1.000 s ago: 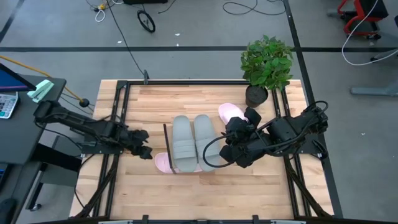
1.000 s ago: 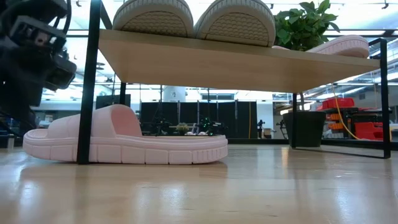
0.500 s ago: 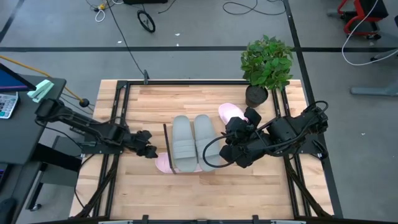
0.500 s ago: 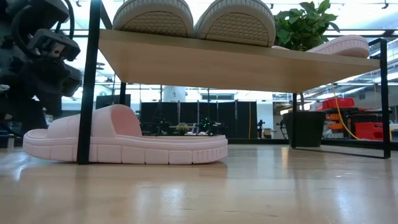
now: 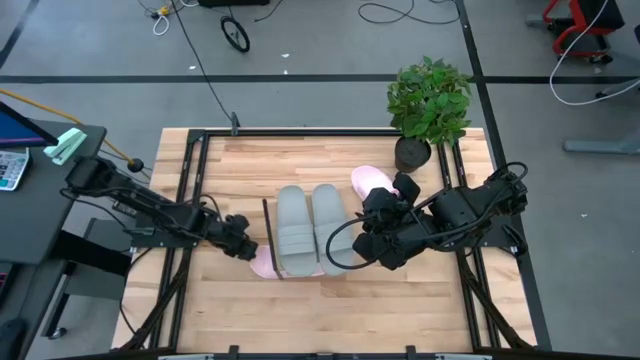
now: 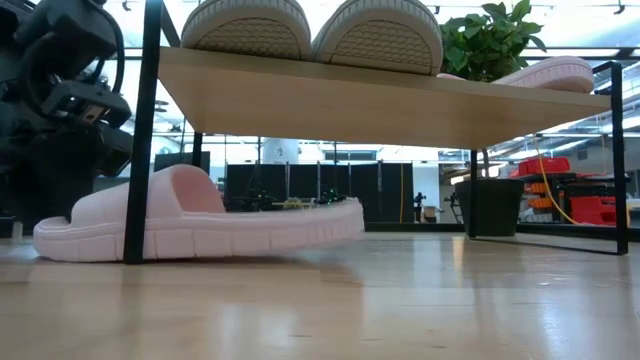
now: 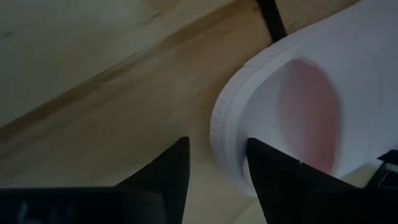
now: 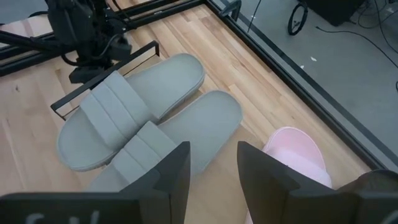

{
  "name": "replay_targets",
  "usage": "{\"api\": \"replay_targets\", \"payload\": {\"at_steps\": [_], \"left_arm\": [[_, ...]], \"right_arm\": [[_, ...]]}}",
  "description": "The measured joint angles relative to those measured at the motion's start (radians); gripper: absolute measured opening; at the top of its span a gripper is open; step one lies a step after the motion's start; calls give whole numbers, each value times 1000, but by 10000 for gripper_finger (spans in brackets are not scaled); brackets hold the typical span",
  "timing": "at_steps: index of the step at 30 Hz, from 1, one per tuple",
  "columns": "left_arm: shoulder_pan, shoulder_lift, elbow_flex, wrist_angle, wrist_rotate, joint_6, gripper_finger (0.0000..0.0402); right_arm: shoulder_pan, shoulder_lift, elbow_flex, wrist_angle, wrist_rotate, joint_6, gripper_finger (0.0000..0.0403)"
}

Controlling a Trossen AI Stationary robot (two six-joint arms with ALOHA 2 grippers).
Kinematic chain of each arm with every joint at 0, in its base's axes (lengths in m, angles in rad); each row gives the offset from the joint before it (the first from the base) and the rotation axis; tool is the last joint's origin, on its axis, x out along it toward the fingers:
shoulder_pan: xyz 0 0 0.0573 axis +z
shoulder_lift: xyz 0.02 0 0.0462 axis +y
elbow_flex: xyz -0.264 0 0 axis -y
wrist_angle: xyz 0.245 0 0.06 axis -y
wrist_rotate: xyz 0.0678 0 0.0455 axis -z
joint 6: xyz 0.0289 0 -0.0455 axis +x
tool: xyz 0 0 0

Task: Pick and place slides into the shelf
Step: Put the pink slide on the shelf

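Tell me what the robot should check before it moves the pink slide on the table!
1. Left gripper is at the pink slide under the shelf: ok.
2. Its fingers are open, with the slide's edge between them: ok.
3. The slide is gripped firmly: cannot tell; one end is tilted up off the table.
4. There is room on the shelf: cannot tell; two grey slides and the other pink slide already lie there.
5. Right gripper is out of the way, open above the shelf: ok.
6. The plant stands clear at the far corner: ok.
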Motion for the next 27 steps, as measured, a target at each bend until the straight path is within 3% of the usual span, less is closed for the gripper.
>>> {"api": "replay_targets", "payload": {"at_steps": [6, 12, 21, 27], "left_arm": [[-8, 37, 0, 74, -19, 3, 126], [-7, 36, -1, 82, -41, 46, 31], [-8, -43, 0, 10, 50, 81, 27], [-9, -200, 56, -339, 54, 120, 27]], "right_arm": [[0, 0, 0, 0, 0, 0, 134], [0, 0, 0, 0, 18, 0, 125], [5, 0, 0, 0, 19, -8, 114], [12, 0, 0, 0, 19, -9, 114]]}}
